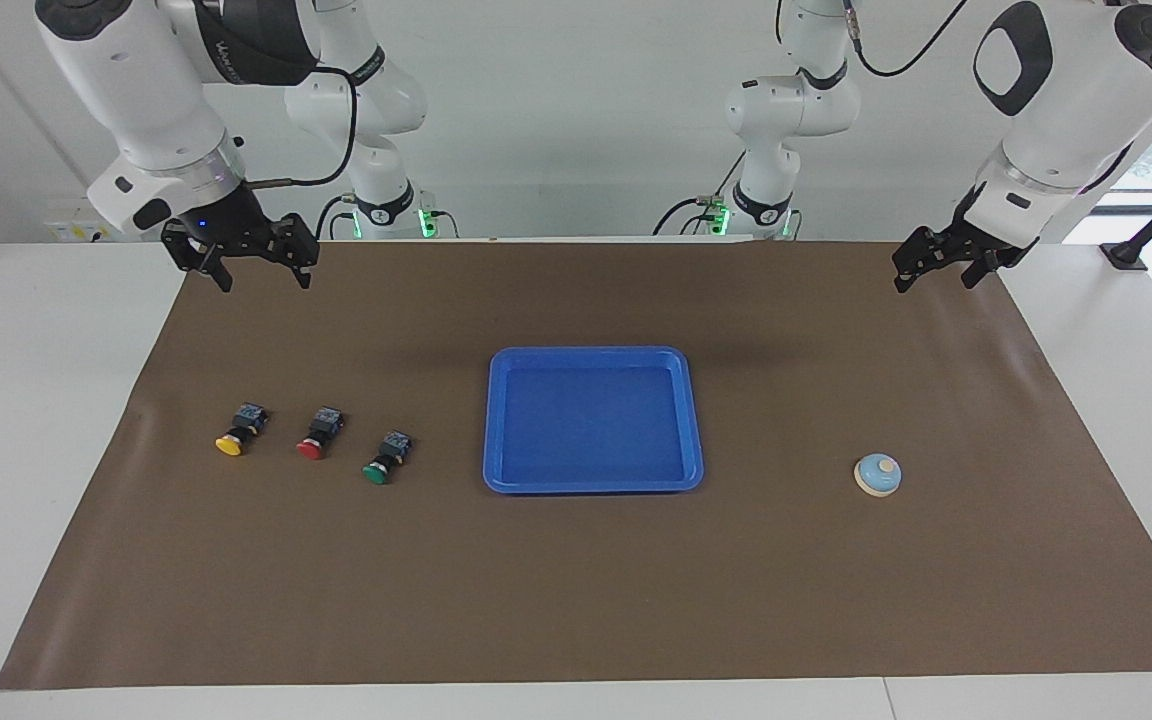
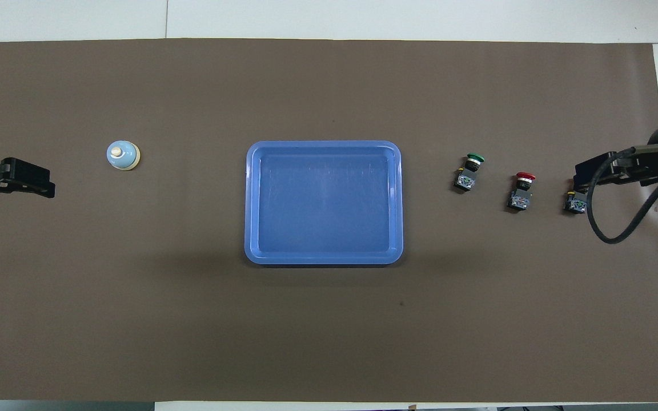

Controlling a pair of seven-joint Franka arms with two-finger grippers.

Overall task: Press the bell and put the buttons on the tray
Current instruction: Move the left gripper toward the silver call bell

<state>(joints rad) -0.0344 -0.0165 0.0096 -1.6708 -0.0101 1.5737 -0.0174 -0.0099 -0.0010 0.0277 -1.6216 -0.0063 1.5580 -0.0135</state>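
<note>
Tray (image 1: 593, 482), bright blue, sits bare at the middle of the brown mat (image 1: 576, 600); it serves as the landmark for everything below.

Right gripper (image 1: 258, 278) hangs raised over the mat edge, toward the right arm's end from the tray, jaws wide apart and holding nothing. Left gripper (image 1: 941, 275) hangs likewise toward the left arm's end, jaws spread, nothing held. Both arms wait.

Bell (image 1: 878, 474), blue dome on a cream base, stands upright well apart from the tray toward the left arm's end, level with the tray's farther rim.

Buttons lie on their sides in a row toward the right arm's end: green button (image 1: 387, 458) nearest the tray, red button (image 1: 319, 434) next, yellow button (image 1: 240, 430) outermost (its cap is hidden under the right gripper in the overhead view).

Nothing of the task looks done yet.

Risks, as I judge them: an off-centre press could skid or tip the light bell. Round caps may roll or twist out of a pinch. The tray's raised rim could catch a button carried too low.
</note>
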